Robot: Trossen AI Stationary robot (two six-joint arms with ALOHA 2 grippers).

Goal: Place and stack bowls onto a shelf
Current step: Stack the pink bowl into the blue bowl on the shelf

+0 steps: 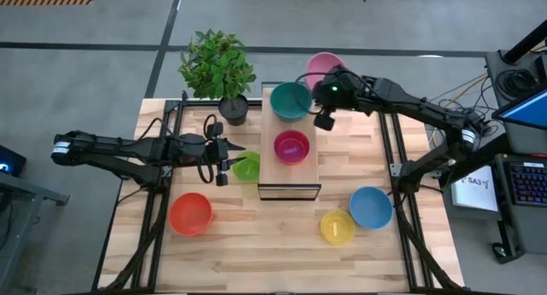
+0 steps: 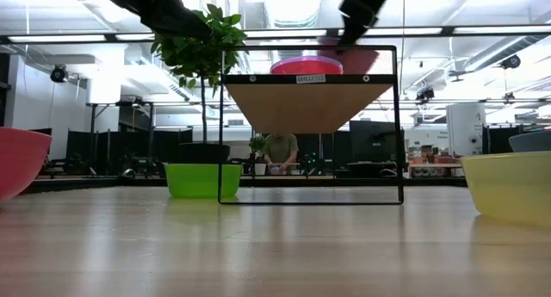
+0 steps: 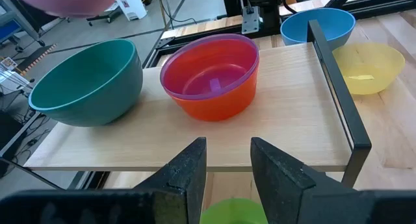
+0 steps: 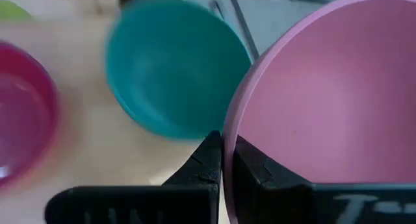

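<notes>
At the shelf's point(image 1: 289, 171) one o'clock corner, your right tool point(image 4: 224, 160) pinched the pink bowl's point(image 4: 325, 100) rim; next, lower it into the teal bowl point(image 1: 291, 100). Your left tool point(image 3: 227, 160) hung half-spread, empty.

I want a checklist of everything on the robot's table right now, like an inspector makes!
Surface: pale plank table.
Job's things: shelf holds teal bowl and purple bowl nested in red bowl. Green bowl, orange bowl, yellow bowl, blue bowl on the table.
Clutter: potted plant.
Grippers: right gripper shut on pink bowl beside the teal one; left gripper open, above the green bowl.
Cables: on the floor at right.
Surroundings: a person behind.
</notes>
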